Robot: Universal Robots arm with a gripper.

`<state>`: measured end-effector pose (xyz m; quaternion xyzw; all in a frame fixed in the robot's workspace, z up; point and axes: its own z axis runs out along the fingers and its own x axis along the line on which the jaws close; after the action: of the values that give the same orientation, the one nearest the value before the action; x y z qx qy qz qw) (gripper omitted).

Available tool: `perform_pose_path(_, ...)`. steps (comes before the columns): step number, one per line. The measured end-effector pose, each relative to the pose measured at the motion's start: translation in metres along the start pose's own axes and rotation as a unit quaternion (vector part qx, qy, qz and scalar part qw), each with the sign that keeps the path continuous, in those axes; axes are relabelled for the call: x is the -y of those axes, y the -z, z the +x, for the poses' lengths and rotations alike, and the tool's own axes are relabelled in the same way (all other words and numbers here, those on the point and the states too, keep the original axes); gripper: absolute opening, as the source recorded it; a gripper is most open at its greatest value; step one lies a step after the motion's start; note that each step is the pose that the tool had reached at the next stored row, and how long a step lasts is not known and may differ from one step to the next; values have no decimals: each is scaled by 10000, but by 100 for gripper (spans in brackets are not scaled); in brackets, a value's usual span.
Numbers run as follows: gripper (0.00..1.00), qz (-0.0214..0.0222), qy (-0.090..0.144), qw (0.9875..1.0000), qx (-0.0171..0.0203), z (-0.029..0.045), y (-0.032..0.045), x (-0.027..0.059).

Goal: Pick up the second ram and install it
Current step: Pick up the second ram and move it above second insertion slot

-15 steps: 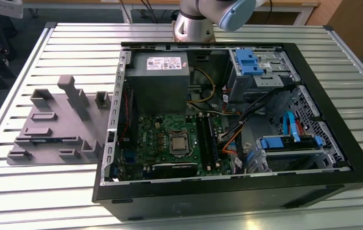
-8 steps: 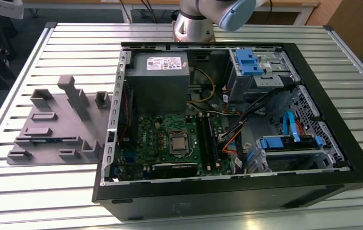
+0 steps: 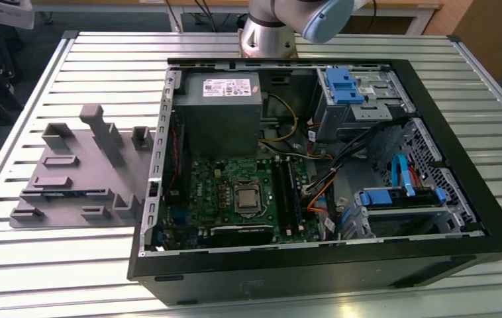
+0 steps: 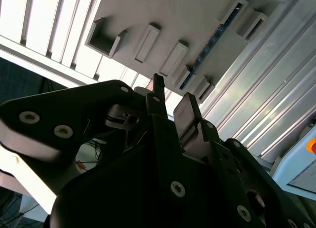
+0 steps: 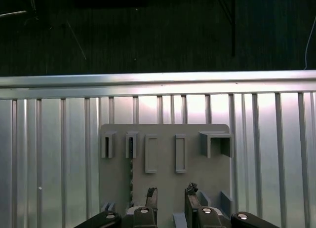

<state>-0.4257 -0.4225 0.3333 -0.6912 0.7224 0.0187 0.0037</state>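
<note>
Pincer: black gripper [image 5: 170, 194], fingers apart, empty, over grey plastic tray [image 5: 163, 132].
Ram: thin blue-green stick [image 4: 213, 39], slotted on edge.
Tip: best centred squarely across it.

In the exterior view, a silver table [image 3: 39, 265] striped with parallel slats carries a plain grey tray [image 3: 74, 149] at the exterior view's left. Beside it is a black computer case [image 3: 322, 271] with a green motherboard [image 3: 224, 192], a grey power supply [image 3: 218, 109] and bright blue brackets [image 3: 344, 86]. In the second wrist view, the second ram [image 4: 212, 40] is a dark blue-green strip and the gripper [image 4: 172, 97] is black with silvery screws.
</note>
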Motion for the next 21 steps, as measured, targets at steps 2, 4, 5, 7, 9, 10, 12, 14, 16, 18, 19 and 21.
perform_pose_path(2, 35, 0, 0, 10000, 0, 0, -16, 0)
perform_pose_path(4, 35, 0, 0, 10000, 0, 1, -20, 1)
perform_pose_path(5, 35, 1, 0, 10000, 1, 1, -24, 1)
perform_pose_path(7, 35, 1, 0, 10000, 0, 1, -33, 0)
perform_pose_path(9, 35, 0, 0, 10000, 0, 2, -43, 0)
perform_pose_path(10, 35, 1, -1, 10000, 0, 3, -50, 0)
perform_pose_path(12, 35, 1, -14, 10000, 0, 5, -61, 1)
perform_pose_path(14, 35, 1, -46, 10000, 0, 8, -67, 1)
perform_pose_path(16, 35, 1, -62, 10000, 1, 10, -69, 2)
perform_pose_path(18, 35, 2, -67, 10000, 1, 11, -71, 2)
perform_pose_path(19, 35, 2, -70, 10000, 1, 11, -71, 2)
perform_pose_path(21, 35, 3, -70, 10000, 0, 11, -71, 2)
